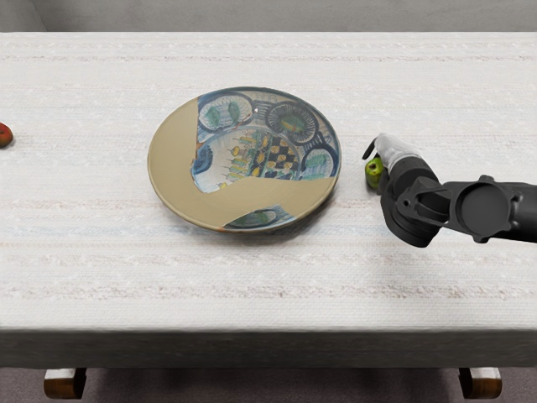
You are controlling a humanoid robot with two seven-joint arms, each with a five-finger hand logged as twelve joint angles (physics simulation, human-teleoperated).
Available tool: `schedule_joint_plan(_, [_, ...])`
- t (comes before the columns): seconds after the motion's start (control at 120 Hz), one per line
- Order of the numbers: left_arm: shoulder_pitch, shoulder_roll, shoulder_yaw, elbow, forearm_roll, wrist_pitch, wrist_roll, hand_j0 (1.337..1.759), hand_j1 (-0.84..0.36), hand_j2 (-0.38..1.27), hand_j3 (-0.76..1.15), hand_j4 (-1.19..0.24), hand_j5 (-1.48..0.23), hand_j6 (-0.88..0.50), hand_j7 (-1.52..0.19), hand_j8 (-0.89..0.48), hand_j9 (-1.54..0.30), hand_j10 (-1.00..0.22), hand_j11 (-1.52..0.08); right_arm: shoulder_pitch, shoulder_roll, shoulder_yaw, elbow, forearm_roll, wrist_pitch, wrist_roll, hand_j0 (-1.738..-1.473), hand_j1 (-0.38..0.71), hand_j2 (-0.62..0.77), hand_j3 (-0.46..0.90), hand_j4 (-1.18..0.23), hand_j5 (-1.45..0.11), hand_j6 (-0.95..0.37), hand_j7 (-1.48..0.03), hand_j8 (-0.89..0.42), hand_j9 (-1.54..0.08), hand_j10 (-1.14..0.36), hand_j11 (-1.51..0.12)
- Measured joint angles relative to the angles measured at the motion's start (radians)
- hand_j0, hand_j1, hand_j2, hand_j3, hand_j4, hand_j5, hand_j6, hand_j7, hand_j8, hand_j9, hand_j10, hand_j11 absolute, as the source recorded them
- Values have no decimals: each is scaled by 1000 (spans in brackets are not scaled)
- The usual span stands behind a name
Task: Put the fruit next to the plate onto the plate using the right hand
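A round patterned plate [172, 159] with a tan band lies at the table's middle. Just right of it a small green fruit [373, 170] rests on the tablecloth, mostly covered by my right hand [379, 162]. The right arm comes in from the right edge, its dark wrist just right of the fruit. White and black fingers reach over and around the fruit, touching it. Whether they are closed on it cannot be made out. The left arm is out of view.
A small red-orange object [4, 134] sits at the far left edge of the table. The white cloth-covered table [268, 277] stretches wide in front of the plate, its front edge near the bottom.
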Motion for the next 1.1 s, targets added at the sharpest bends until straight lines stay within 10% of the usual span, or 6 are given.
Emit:
schedule_joint_plan(0.658, [0,0,-1,0,0,0,0,1658,348,0,0,-1,-1,-1,-1,-1,-1,-1,-1,-7,-10,9,8,-3,0,-1,-1651,204,96,0,-654,-722,-390,-784,-275,-752,-360,-780])
schedule_joint_plan(1.1, [0,0,0,0,0,0,0,1658,348,0,0,-1,-1,-1,-1,-1,-1,-1,-1,32,-145,63,171,9,1,1,-1654,150,164,0,-636,-818,-487,-821,-344,-831,-434,-845])
